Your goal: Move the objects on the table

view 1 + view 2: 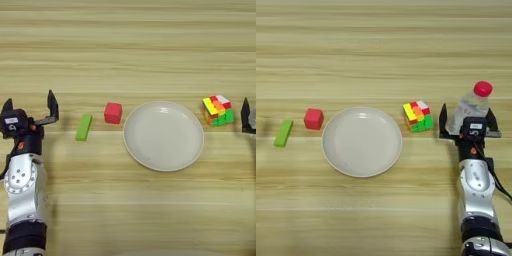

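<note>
Light wood table (pixel 130 45), objects in one row across the middle. From the robot's left: flat green bar (pixel 84 127), small red cube (pixel 113 113), round white plate (pixel 163 135), multicoloured puzzle cube (pixel 218 110). Further right stands a clear plastic bottle with a red cap (pixel 472 107), upright.

Left gripper (pixel 30 111): fingers spread wide, holding nothing, just left of the green bar and apart from it. The bar lies with its long axis running nearly away from the robot, slightly tilted.

Right gripper (pixel 466 122): fingers wide, one on each side of the bottle's lower body. Cannot tell whether either finger touches it yet; no sign of a squeeze.

Judgement: the step in hand looks like the right gripper taking the bottle. To do it well, centre the bottle between the fingers before closing, close low on the body, and lift straight up. The puzzle cube sits near the left finger; any sideways sweep could knock it. The bottle is tall and probably light, so an off-centre push may tip it.
</note>
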Robot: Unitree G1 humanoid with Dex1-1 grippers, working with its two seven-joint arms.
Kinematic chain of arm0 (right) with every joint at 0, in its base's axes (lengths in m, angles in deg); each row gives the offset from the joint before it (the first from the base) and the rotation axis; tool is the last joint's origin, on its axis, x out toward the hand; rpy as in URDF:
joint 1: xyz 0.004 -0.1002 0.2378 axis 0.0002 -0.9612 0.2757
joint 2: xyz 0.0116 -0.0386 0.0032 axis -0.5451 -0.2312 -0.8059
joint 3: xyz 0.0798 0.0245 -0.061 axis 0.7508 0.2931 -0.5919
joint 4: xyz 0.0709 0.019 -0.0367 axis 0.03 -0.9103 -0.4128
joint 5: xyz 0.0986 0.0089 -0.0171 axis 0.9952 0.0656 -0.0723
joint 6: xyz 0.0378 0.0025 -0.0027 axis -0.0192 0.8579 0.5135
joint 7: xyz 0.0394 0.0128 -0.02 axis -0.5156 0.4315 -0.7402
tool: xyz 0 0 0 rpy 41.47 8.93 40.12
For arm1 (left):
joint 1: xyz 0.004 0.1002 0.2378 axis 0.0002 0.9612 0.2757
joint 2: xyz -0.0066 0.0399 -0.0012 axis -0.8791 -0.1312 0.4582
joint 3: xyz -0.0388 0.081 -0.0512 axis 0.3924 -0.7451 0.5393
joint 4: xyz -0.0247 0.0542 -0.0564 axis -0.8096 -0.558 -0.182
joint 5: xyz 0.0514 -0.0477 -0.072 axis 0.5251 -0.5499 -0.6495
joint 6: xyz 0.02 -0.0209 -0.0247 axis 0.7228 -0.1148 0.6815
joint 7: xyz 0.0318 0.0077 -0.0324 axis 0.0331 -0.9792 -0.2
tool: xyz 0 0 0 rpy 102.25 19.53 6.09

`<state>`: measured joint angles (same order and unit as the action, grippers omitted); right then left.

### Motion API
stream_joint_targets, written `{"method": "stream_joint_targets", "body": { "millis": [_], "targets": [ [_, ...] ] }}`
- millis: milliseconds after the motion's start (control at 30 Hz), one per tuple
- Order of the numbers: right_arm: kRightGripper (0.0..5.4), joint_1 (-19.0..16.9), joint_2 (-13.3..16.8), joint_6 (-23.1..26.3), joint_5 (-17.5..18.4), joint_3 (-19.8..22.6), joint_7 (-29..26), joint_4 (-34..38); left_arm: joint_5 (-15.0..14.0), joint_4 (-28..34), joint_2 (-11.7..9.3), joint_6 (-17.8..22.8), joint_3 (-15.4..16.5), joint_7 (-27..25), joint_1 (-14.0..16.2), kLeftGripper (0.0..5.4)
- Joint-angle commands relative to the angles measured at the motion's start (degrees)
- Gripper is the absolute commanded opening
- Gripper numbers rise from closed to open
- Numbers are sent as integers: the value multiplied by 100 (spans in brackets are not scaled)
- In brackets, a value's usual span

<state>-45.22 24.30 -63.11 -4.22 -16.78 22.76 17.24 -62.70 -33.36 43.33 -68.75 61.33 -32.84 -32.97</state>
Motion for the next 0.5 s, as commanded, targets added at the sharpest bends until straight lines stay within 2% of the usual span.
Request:
{"method": "stream_joint_targets", "body": {
  "millis": [33,200,500],
  "targets": [
    [535,-31,90,150,31,-40,-21,267,74,-82,-27,-14,-13,38,-81,540],
    [535,-3,205,242,-38,-43,-19,641,91,-104,-1,-30,-38,48,-99,540],
    [535,-76,451,730,-242,43,182,2073,164,-153,45,-28,-72,94,-132,540]
  ]
}}
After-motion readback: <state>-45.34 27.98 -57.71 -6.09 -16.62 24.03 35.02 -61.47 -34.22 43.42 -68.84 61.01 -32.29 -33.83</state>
